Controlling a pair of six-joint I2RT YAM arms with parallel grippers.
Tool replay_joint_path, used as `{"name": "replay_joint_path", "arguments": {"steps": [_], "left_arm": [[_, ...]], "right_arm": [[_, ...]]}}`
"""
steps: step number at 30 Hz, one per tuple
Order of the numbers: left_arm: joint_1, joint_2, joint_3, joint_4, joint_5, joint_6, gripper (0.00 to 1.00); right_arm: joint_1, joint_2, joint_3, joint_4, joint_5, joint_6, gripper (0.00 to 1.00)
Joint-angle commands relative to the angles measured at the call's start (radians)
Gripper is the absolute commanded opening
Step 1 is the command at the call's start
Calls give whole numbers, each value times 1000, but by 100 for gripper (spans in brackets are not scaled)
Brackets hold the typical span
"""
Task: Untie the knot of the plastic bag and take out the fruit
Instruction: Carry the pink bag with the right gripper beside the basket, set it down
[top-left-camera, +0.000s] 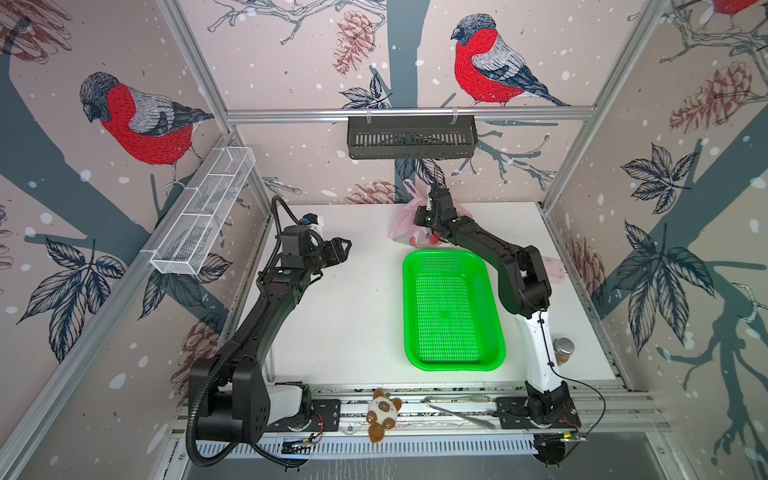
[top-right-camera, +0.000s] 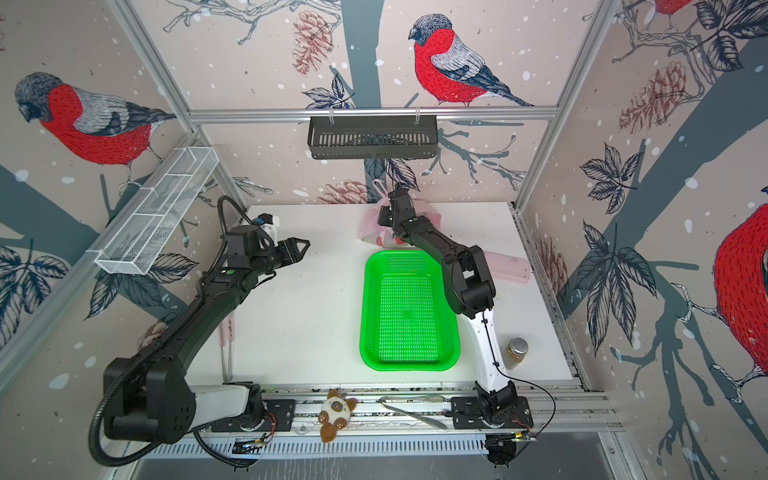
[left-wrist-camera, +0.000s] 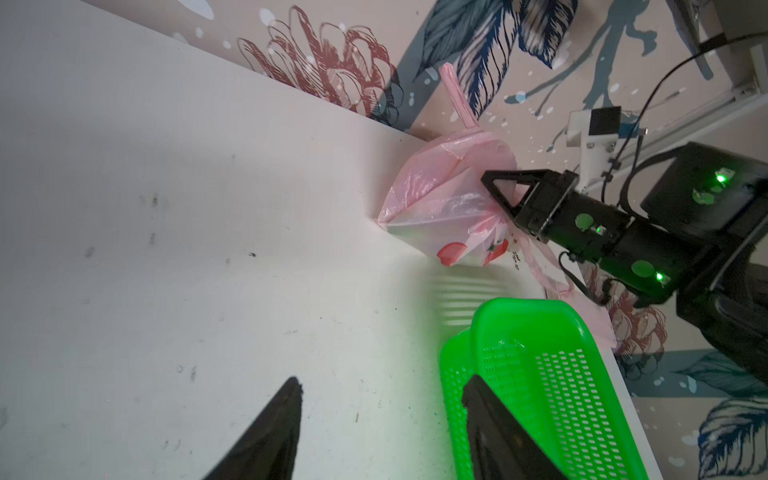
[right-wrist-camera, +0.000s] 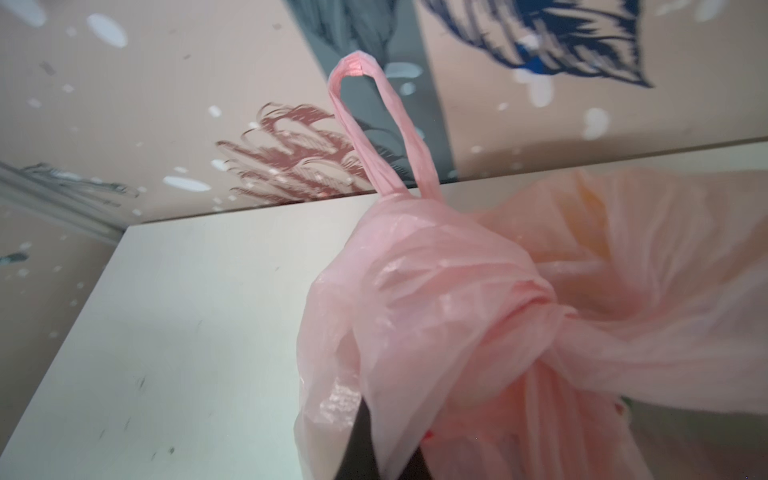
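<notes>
Right claw is clamped shut, with pink film pinched between its black fingers: it grips the plastic bag itself, low in the right wrist frame. The knot sits up and right of that pinch, clearly apart from the fingers. I judge the bite to be on a fold beside the knot, not on the knot proper.

What matters is how the knot lies. Its twisted strand runs from the lower centre of the frame out to the right edge. One handle loop stands straight up toward the top centre, clear of the claw. A pull along that strand would likely tighten it, so the loop looks like the better target.

In both top views the bag sits upper centre, at the back edge of the table against the wall, just above the green basket. The fruit is inside it. Only red patches and a faint yellow-orange glow show through the film, so I cannot count pieces.

Left claw hangs open and empty, left of centre, with its fingers pointing right toward the bag but well apart from it. The right arm is plainly the nearer one. The left has bare table to cross before it can take that upright loop.
</notes>
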Motion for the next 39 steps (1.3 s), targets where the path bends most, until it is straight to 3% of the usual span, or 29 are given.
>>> {"name": "replay_joint_path", "arguments": {"steps": [1,9,16,26,30,39], "left_arm": [[47,-44,-10,-19,-23,-34,63],[177,-160,-50,-65,-7,-59,64],[218,-199,-48,-110,42,-53,65],[221,-178,-47,-97,118,-58,66],[221,-129,-36,-91,159,-52,67],[216,81,55,-115,218,-15,67]], "right_arm": [[71,7,28,8,-90,-55,5],[256,-10,13,-32,-149,-75,6],[403,-147,-199,-37,-140,-113,10],[503,-420,-535,-64,19,-74,35],[542,-462,-527,-138,114,-84,46],[609,-383,-345,-227,248,-76,53]]}}
